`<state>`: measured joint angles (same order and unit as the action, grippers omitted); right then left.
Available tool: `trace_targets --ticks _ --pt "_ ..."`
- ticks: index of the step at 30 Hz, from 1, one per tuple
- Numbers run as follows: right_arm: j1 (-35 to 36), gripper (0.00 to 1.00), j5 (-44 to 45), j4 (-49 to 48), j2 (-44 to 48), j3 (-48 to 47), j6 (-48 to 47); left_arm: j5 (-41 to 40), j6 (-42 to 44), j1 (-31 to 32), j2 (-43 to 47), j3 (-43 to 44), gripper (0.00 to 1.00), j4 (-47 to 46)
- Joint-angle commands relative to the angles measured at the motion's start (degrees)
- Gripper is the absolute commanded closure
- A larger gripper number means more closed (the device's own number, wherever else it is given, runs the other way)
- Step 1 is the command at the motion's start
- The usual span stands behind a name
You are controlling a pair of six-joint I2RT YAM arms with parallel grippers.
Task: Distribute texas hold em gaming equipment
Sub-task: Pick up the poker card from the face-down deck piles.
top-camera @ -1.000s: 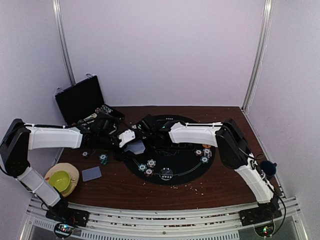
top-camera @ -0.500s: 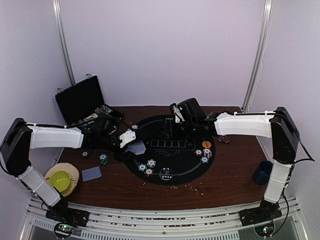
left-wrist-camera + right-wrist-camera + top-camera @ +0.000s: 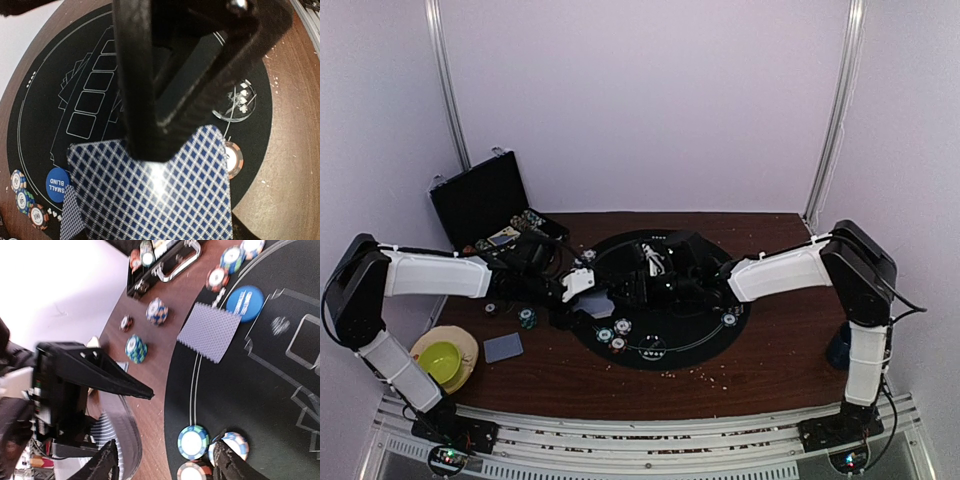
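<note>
So, bearings: clock hours read on the round black mat (image 3: 665, 340) from overhead, with 12 toward the far wall.
Left gripper (image 3: 150, 150): clenched on the top edge of a held card (image 3: 155, 200) with a blue diamond back, at the mat's 9 o'clock rim.
Right gripper (image 3: 165, 455): released, fingers spread wide with nothing between them, reaching in over the mat's middle from 3 o'clock.
Lying card (image 3: 209, 331): flat and face down at the 9 o'clock rim, just beside the blue disc (image 3: 245, 301).
Blue disc lettering: "SMALL BLIND", readable in the left wrist view.
Orange-rimmed disc (image 3: 232, 159): flat on the mat near its rim, partly tucked behind the held card.
Clear disc (image 3: 237, 102): flat on the mat, near the orange-rimmed disc but apart from it.
Near chips (image 3: 616, 335): three striped chips close together on the mat at 7 o'clock.
Right-side chips (image 3: 729, 319): on the mat just past 3 o'clock, beside the right arm.
Off-mat chip stack (image 3: 527, 318): on bare wood at 8 o'clock.
Loose card (image 3: 503, 347): face down on the wood, near the off-mat chip stack.
Black case (image 3: 480, 200): open at 10 o'clock, lid upright.
Green bowl (image 3: 440, 358): on a tan plate (image 3: 463, 340) at the near-left corner.
Dark mug (image 3: 838, 350): at 4 o'clock by the table's right edge, partly hidden by the arm.
</note>
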<state>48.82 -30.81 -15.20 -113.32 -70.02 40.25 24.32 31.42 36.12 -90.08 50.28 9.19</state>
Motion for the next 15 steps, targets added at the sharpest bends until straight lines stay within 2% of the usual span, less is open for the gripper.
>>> trace_targets --ticks 1,10,15 --pt "0.9 0.37 -3.7 -5.3 -1.8 -2.5 2.2 2.4 1.8 0.7 -0.4 0.8 0.5 -0.1" --pt "1.3 0.42 -5.3 -5.0 -4.5 -4.7 2.1 3.7 3.1 1.2 -0.8 1.0 0.49 1.6" --pt "1.4 0.48 -4.2 -2.3 -4.2 -4.8 0.0 3.8 3.1 1.3 -0.3 1.0 0.49 1.8"
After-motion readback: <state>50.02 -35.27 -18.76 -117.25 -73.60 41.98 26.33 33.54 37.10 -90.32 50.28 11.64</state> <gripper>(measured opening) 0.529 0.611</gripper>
